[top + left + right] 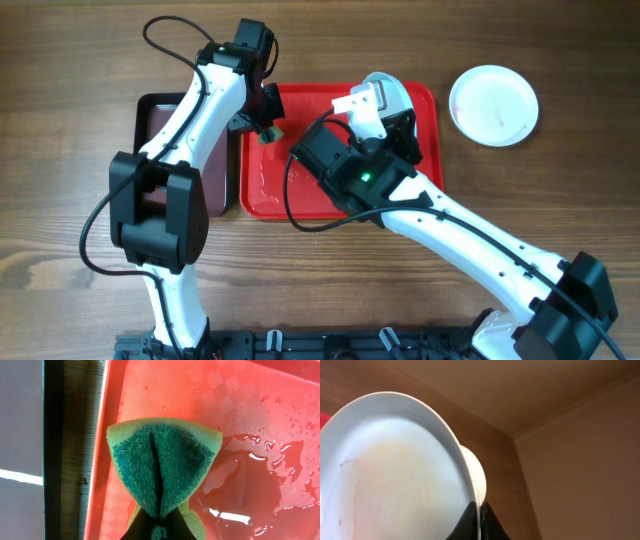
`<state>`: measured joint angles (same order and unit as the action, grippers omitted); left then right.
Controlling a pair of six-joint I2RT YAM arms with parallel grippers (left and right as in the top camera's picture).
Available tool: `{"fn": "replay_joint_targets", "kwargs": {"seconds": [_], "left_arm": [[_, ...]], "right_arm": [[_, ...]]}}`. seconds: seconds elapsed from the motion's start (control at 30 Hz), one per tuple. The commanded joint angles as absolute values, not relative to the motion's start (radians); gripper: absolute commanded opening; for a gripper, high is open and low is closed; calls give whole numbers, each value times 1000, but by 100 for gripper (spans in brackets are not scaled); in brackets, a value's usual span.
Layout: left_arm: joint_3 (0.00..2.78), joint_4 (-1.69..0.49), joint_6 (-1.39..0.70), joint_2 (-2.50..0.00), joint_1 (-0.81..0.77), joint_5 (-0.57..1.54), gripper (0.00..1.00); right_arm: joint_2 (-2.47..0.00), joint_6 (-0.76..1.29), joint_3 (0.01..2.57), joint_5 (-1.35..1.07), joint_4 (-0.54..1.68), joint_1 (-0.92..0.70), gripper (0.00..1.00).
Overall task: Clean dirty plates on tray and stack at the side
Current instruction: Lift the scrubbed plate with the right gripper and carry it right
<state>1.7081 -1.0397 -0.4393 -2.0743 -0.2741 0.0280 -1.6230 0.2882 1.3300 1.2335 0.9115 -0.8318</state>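
Left gripper [265, 122]: fingers pressed onto one green sponge [162, 472], folded, over the wet left part of the one red tray [262, 195], just right of the one dark tray [160, 110]. Plates in view: two. Right gripper [479, 525]: pinches the rim of one pale plate [395, 475], tilted on edge above the tray's far right corner, with faint reddish smears inside. One white plate [493, 105] lies flat on the table [80, 60], apart to the tray's right.

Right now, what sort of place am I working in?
Probably a tabletop robot bench set up for dishwashing practice, not a real kitchen: wet red tray, green sponge, smeared plate.
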Motion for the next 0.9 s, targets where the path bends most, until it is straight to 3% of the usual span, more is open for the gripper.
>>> {"fn": "replay_joint_targets", "kwargs": {"seconds": [0.0,0.13,0.3,0.53,0.67,0.87], "left_arm": [[1703,-1037,-435,-2076,-278,44,4],[1703,-1037,-435,-2076,-278,44,4],[1703,-1037,-435,-2076,-278,44,4],[1703,-1029,-435,-2076,-278,45,4],[1703,-1025,-453,-2076,-278,45,4],[1703,-1025,-453,-2076,-278,44,4]], "right_arm": [[-1610,290,1336,1205,905,-783,4],[-1610,294,1335,994,944,-788,5],[-1605,422,1334,1101,1015,-744,4],[-1599,363,1334,525,895,-638,4],[-1599,354,1334,403,864,-499,4],[-1599,315,1334,143,834,-131,4]]}}
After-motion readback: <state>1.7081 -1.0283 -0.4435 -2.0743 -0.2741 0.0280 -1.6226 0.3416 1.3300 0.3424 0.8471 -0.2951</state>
